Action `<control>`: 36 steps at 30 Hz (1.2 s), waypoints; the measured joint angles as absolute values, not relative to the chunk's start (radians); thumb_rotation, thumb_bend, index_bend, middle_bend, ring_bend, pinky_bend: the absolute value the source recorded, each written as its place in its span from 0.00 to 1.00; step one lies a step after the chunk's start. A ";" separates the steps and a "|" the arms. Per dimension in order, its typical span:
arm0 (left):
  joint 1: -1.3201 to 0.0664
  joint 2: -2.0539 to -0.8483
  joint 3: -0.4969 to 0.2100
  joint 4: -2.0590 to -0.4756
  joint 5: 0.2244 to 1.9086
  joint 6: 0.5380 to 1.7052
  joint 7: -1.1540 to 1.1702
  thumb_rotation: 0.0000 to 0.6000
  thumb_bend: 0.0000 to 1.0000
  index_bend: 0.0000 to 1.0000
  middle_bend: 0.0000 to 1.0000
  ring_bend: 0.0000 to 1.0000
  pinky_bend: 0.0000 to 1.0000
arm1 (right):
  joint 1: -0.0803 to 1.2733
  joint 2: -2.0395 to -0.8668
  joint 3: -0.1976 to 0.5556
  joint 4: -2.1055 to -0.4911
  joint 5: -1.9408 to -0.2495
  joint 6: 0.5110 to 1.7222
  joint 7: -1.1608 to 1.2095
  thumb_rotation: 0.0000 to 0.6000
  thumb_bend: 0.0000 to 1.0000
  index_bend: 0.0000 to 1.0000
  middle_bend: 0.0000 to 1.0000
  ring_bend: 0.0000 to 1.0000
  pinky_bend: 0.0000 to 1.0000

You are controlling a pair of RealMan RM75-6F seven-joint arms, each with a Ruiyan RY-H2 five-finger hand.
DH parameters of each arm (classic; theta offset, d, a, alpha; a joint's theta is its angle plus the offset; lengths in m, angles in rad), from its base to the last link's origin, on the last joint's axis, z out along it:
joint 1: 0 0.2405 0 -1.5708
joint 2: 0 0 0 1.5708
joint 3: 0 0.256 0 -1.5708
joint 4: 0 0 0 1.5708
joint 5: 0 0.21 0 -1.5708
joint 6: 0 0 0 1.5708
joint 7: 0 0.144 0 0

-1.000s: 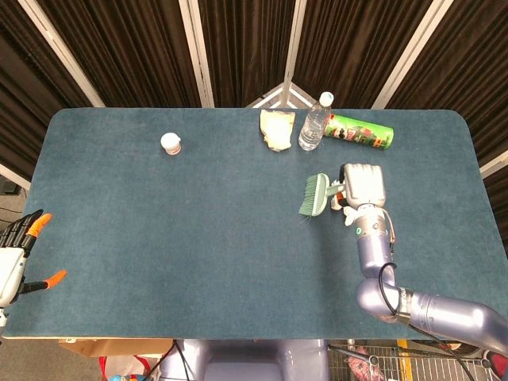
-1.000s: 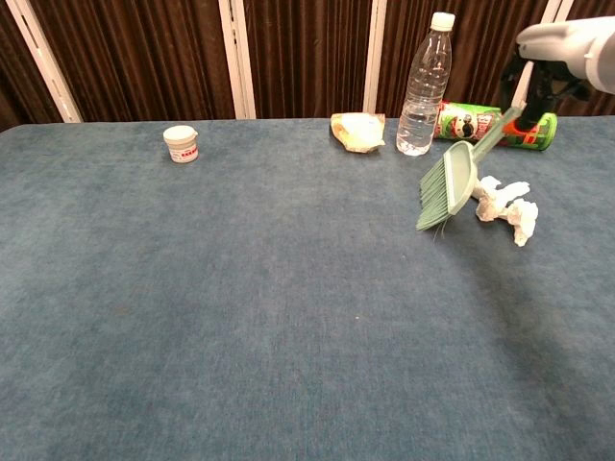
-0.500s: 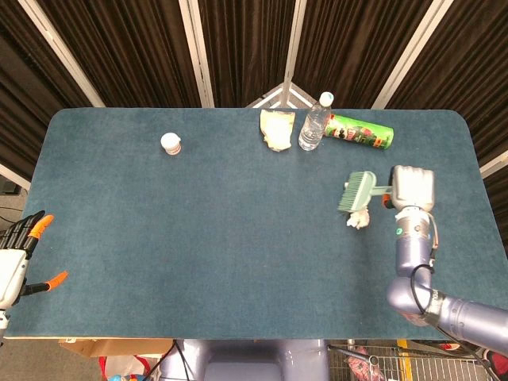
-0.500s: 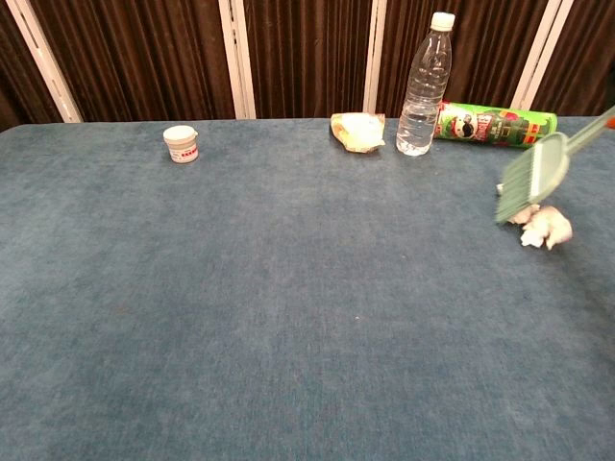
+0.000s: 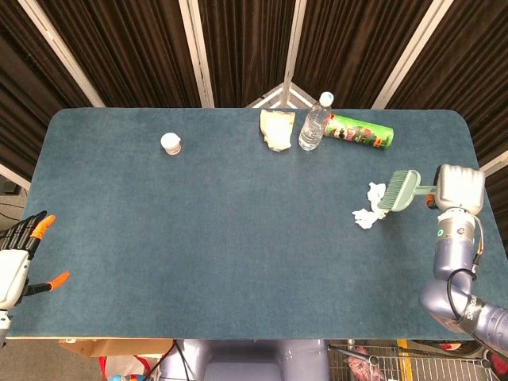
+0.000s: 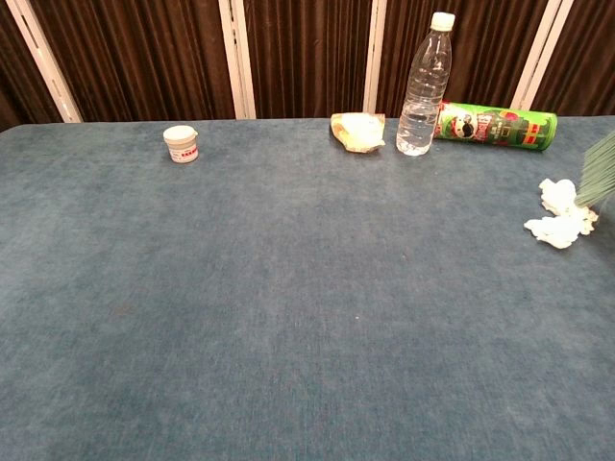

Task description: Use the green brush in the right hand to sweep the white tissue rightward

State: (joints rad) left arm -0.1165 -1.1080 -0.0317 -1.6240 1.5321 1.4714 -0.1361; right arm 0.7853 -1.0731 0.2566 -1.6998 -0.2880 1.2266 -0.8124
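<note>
My right hand [image 5: 458,189] grips the handle of the green brush [image 5: 396,191] near the table's right edge. The brush head points left, its bristles at the white tissue [image 5: 370,205], which lies crumpled in loose pieces on the blue cloth. In the chest view only the bristle tips of the brush [image 6: 601,171] show at the right border, just above and right of the tissue [image 6: 560,215]. My left hand [image 5: 17,259] hangs off the table's front left corner with its fingers apart and nothing in them.
Along the far edge stand a clear water bottle [image 5: 312,125], a green chip can [image 5: 359,132] lying on its side, and a yellowish wrapped packet [image 5: 277,128]. A small white jar [image 5: 171,143] sits far left. The table's right edge [image 5: 481,171] is close to my right hand.
My right hand has swept the brush rightward across the table. The tissue has been pushed right with it and now lies spread in pieces left of the bristles.
</note>
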 measured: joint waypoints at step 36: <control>-0.118 -1.107 -0.034 -1.613 1.524 1.467 -0.147 1.00 0.00 0.00 0.00 0.00 0.02 | 0.758 -1.237 0.156 -2.258 -0.600 1.350 -0.718 1.00 0.60 0.72 0.94 0.96 0.81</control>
State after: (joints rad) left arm -0.1178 -1.1073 -0.0344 -1.6131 1.5239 1.4669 -0.1467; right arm 0.7581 -1.2369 0.1564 -2.2580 -0.6002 1.3496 -0.7183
